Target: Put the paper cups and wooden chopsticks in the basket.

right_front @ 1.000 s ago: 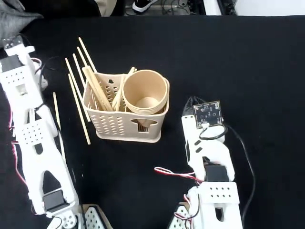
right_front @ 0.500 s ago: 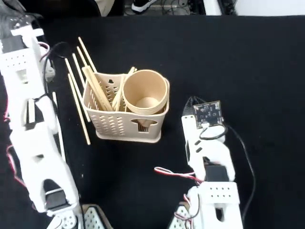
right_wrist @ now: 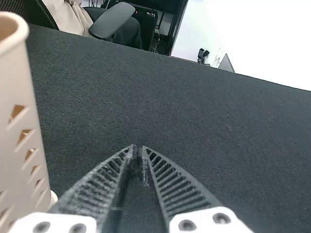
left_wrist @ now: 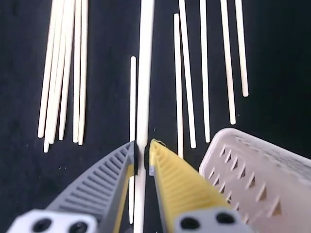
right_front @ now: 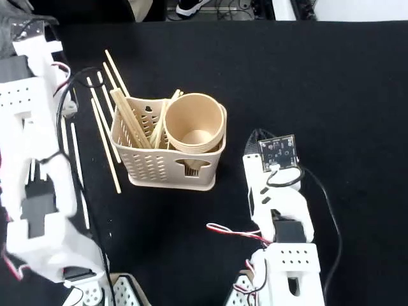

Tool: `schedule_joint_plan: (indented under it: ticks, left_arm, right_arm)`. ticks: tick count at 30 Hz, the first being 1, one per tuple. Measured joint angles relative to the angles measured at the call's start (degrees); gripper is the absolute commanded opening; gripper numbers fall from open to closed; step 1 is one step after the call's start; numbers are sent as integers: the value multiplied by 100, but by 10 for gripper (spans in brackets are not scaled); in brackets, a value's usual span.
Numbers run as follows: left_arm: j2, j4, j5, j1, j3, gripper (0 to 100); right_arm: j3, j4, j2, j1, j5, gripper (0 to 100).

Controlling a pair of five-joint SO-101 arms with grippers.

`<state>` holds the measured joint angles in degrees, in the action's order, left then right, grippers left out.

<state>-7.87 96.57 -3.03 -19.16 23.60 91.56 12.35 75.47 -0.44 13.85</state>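
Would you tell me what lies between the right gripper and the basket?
That stretch of table is bare, as the right wrist view shows between the right gripper and basket.

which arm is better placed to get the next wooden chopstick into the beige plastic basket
Left. The left gripper is shut on a pale wooden chopstick beside the perforated beige plastic basket, among the loose chopsticks. The right gripper is shut, empty, on the basket's far side.
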Motion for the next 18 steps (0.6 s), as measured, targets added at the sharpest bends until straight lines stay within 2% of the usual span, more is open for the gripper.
schedule_joint_plan:
  ticks: [4, 11, 15, 18]
  left_arm:
    - [1152, -765, 0, 44, -1336, 29]
    - [3534, -2585, 9, 62, -3745, 29]
    - [4914, -3446, 9, 79, -4782, 29]
    - [6022, -4062, 9, 334, -5512, 29]
  right_arm:
    - [0, 0, 0, 0, 0, 11]
    - [0, 0, 0, 0, 0, 11]
    - [0, 0, 0, 0, 0, 11]
    - [0, 0, 0, 0, 0, 11]
